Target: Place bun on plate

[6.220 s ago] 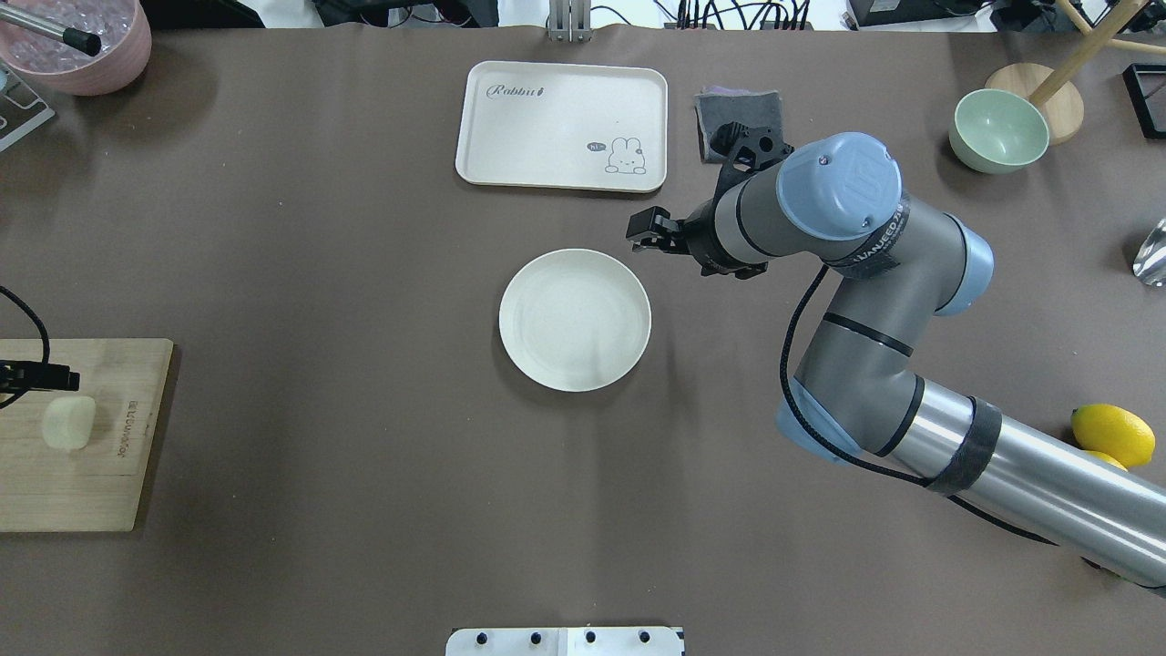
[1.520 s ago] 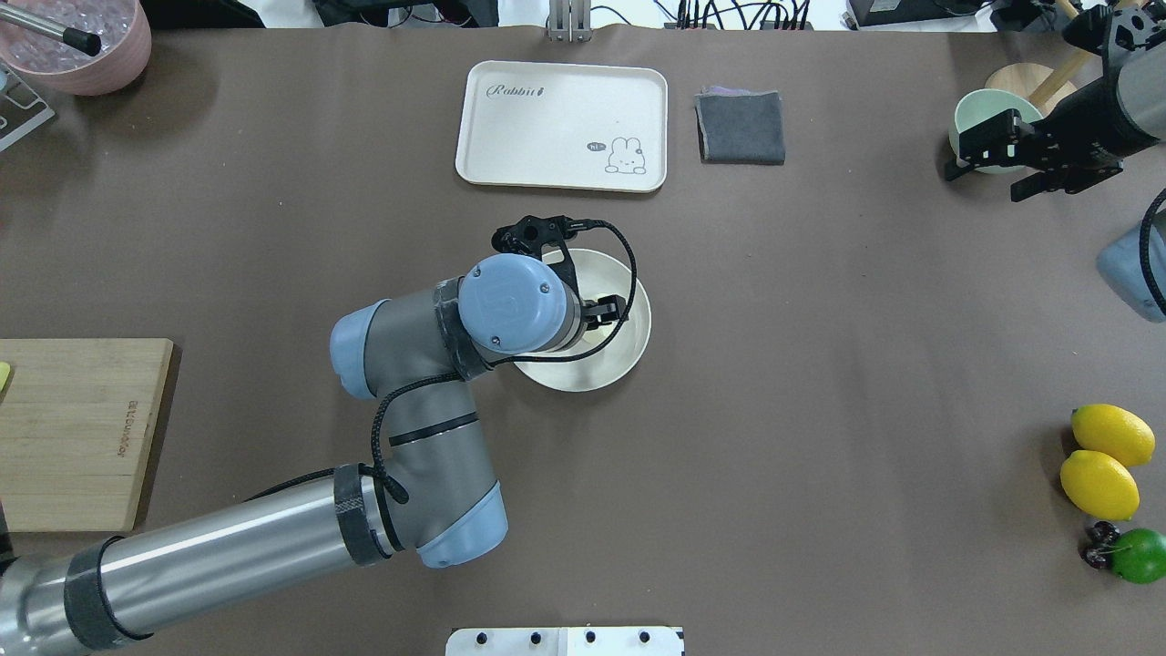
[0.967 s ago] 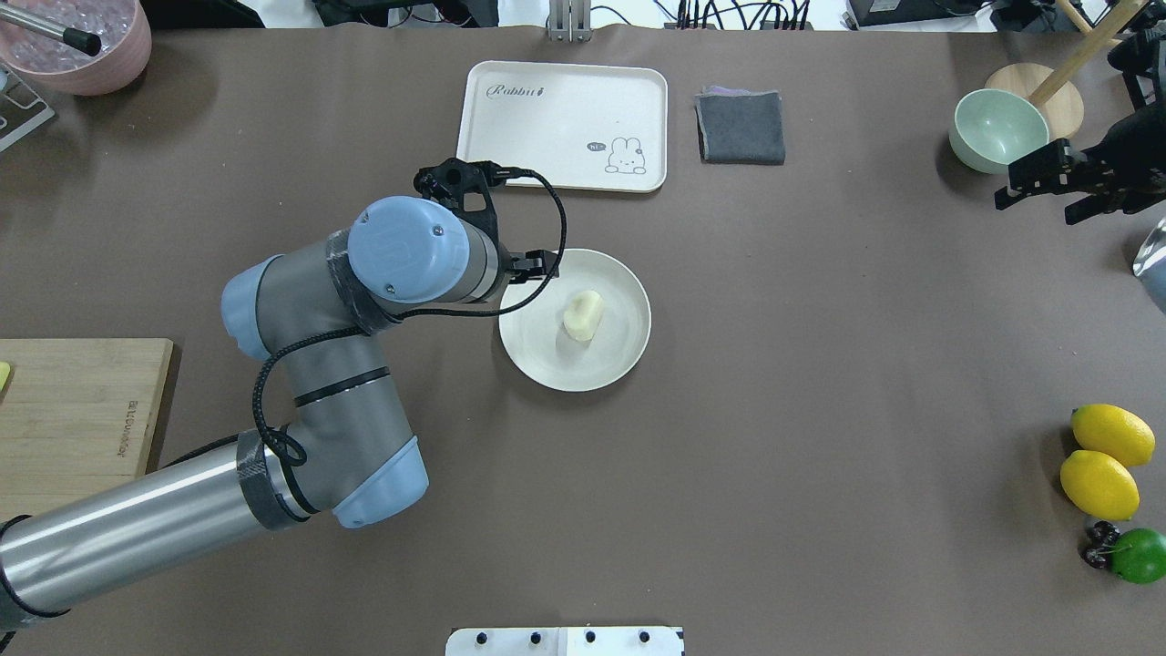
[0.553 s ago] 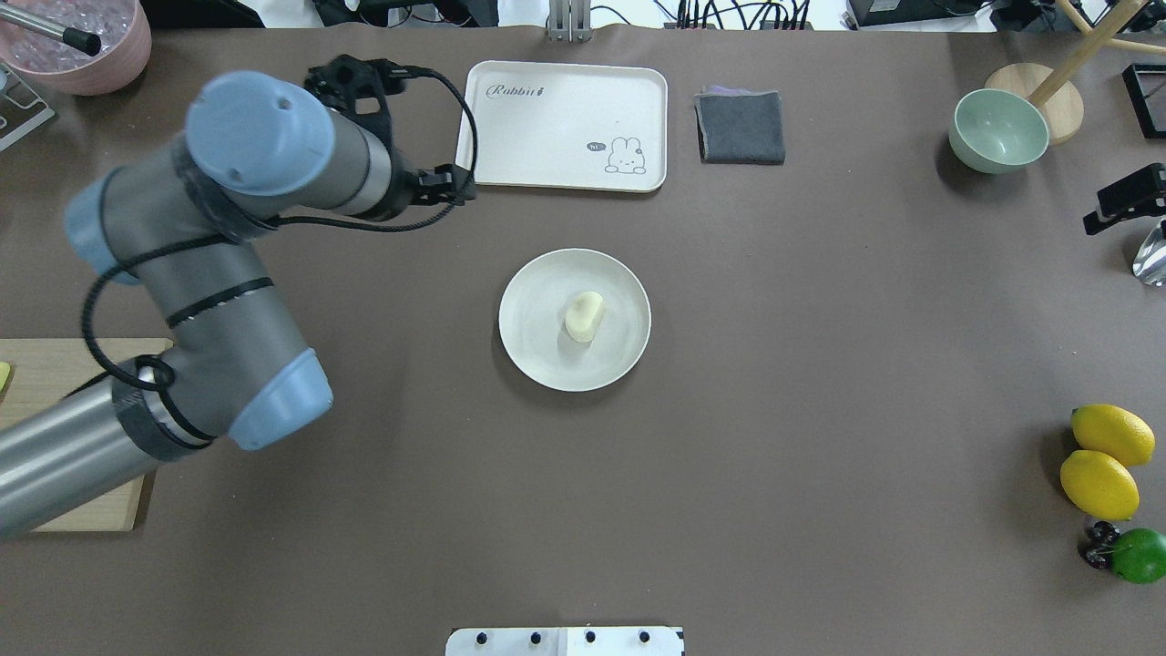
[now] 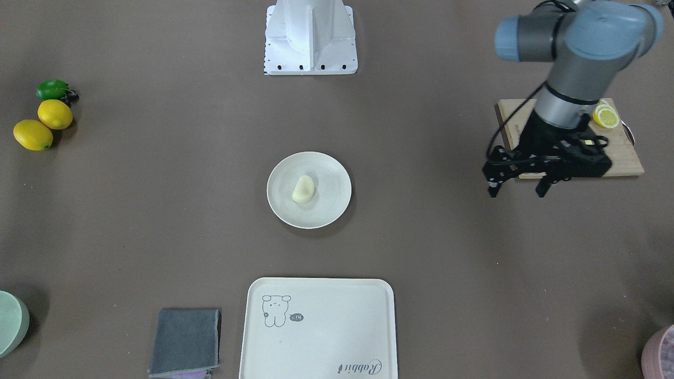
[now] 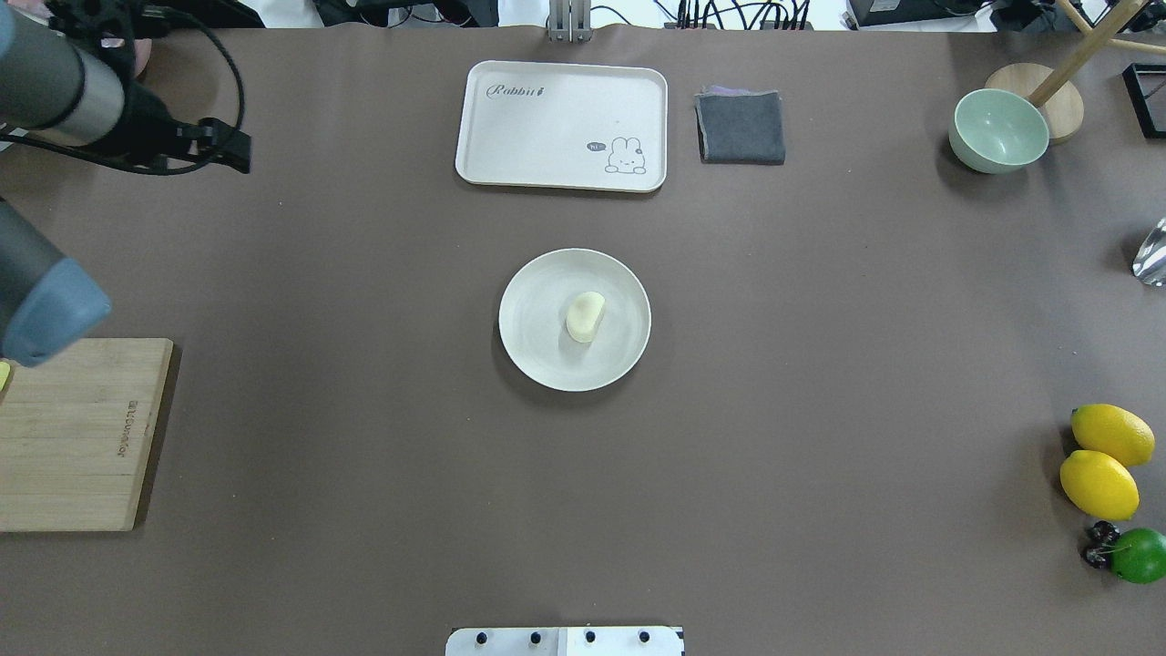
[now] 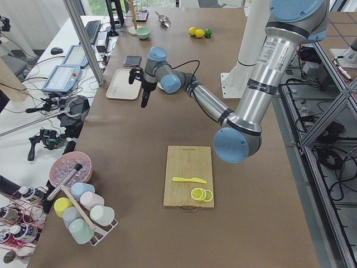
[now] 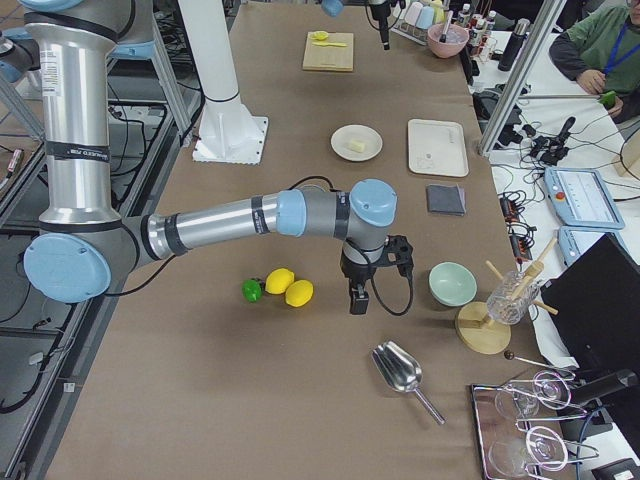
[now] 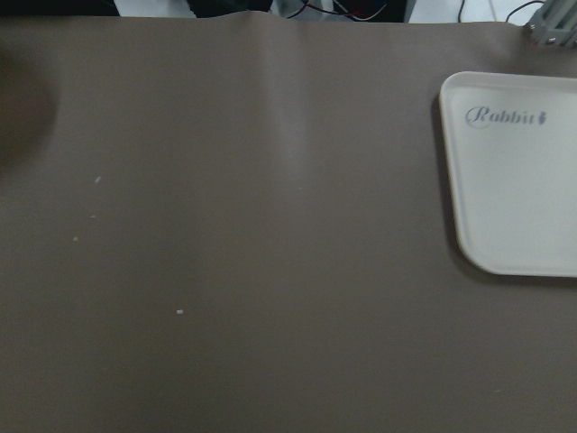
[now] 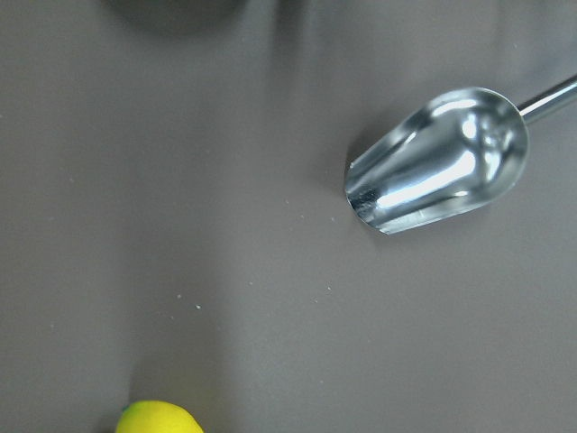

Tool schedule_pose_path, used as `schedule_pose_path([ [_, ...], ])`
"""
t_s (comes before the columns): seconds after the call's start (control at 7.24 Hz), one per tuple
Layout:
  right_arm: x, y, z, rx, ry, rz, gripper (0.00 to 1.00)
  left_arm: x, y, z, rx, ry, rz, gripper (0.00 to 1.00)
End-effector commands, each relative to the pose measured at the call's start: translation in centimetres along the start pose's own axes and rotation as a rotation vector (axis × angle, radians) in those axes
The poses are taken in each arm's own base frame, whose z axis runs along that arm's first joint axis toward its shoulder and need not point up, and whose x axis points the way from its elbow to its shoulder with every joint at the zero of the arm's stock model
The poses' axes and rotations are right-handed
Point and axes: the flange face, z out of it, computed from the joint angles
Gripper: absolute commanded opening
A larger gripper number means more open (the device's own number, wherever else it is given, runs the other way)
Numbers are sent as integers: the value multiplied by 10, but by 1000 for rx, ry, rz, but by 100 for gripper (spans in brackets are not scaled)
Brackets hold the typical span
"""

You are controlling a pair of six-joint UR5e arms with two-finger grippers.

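Observation:
The pale cream bun (image 6: 585, 317) lies free near the middle of the round off-white plate (image 6: 537, 357) at the table's centre, also seen from the front as bun (image 5: 303, 189) on plate (image 5: 330, 206). My left gripper (image 5: 516, 191) hangs open and empty far from the plate, above the table by the wooden board, at the overhead view's far-left back (image 6: 239, 151). My right gripper (image 8: 358, 298) shows only in the exterior right view, beside the lemons; it is open.
A cream tray (image 6: 560, 128) and a grey cloth (image 6: 740, 128) lie behind the plate. A green bowl (image 6: 997, 130) sits back right. Two lemons (image 6: 1111, 435) and a lime (image 6: 1139, 556) lie at right. The wooden board (image 6: 73, 437) holds lemon slices (image 5: 605, 117). A metal scoop (image 10: 437, 162) lies under the right wrist.
The left gripper let go of the bun on the plate and pulled away to the far left back. The right arm withdrew rightward out of the overhead view.

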Motion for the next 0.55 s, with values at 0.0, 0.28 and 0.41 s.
schedule_pose_path([
  [0.0, 26, 29, 13, -34, 9, 24, 100, -172, -21, -14, -69, -84, 112, 98],
  [0.28, 31, 32, 22, -49, -28, 104, 100, -287, -30, -13, -114, -150, 64, 98],
  [0.41, 31, 27, 26, -47, -78, 114, 100, -322, -24, -6, -143, -138, 8, 98],
])
